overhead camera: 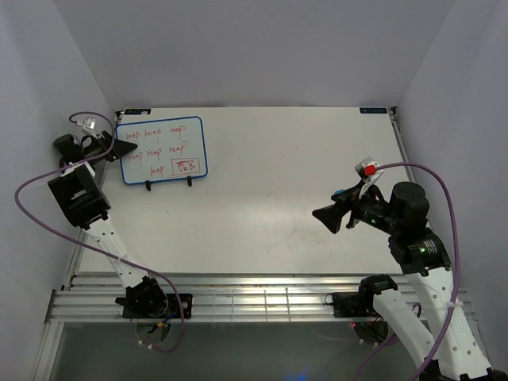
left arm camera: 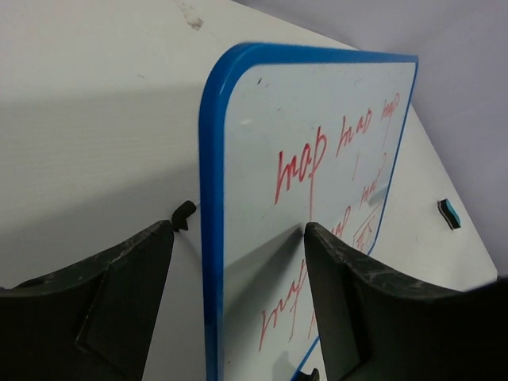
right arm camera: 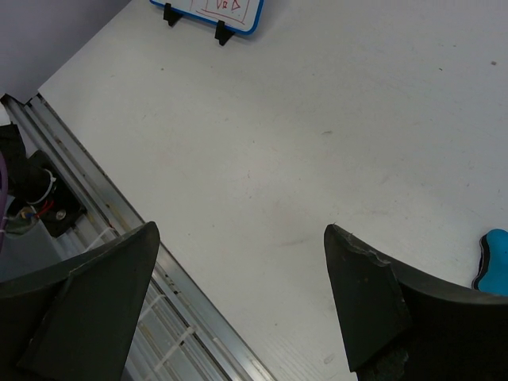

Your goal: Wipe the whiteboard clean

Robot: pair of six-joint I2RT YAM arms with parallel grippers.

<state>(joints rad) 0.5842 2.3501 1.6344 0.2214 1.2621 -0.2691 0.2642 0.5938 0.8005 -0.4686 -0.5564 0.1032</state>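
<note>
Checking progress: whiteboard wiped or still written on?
Still written on: red handwriting covers the whiteboard in the top and left wrist views.

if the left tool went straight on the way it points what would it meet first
The whiteboard: its blue side edge sits in the gap of the open left tool, one finger on each side of the board. How near is hard to judge, but nothing else lies between.

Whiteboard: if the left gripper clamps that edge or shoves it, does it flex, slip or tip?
Probably stiff: the whiteboard stands flat, unbowed. Likely tippy: it is propped on small black feet, so a shove could topple it. Its smooth face may slip in the open left gripper.
</note>
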